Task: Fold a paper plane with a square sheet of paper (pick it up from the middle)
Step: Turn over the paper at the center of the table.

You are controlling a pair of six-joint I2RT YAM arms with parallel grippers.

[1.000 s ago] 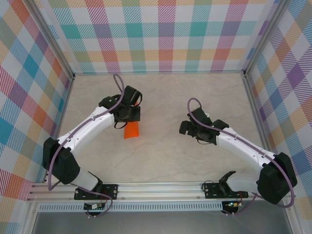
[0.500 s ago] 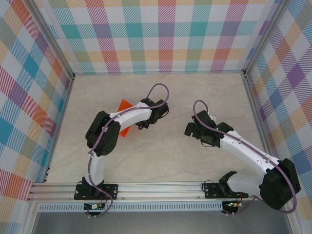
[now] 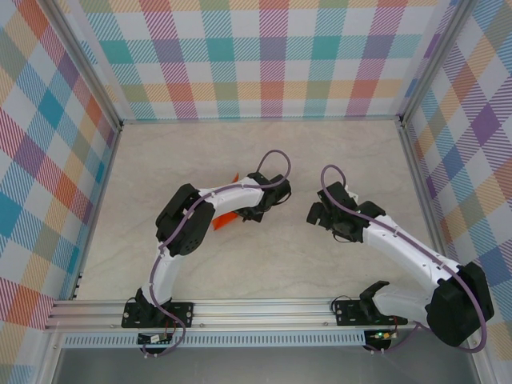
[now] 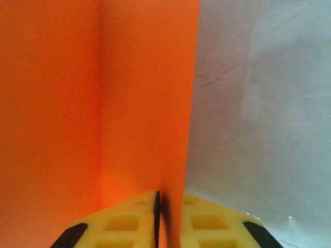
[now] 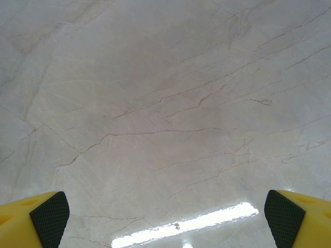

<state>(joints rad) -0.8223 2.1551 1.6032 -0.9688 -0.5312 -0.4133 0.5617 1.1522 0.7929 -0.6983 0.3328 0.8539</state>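
The square sheet of paper (image 4: 103,103) is bright orange and folded, with a crease running up it; it covers the left half of the left wrist view. My left gripper (image 4: 168,199) has its yellow jaws pressed close together on the paper's right edge. From above, the left gripper (image 3: 256,210) sits mid-table, with bits of orange paper (image 3: 225,218) peeking out from under the forearm. My right gripper (image 3: 317,213) is fully open, a short way to the right. Its black pads (image 5: 49,212) stand wide apart over bare marble, holding nothing.
The marble tabletop (image 3: 264,264) is walled by checked panels on three sides. An aluminium rail (image 3: 256,308) with both arm bases runs along the near edge. A bright lamp reflection (image 5: 186,225) lies on the table under the right gripper.
My left arm has swung right towards the table's middle, taking the orange paper with it; the paper is now mostly hidden under the forearm. The right gripper has shifted slightly right.
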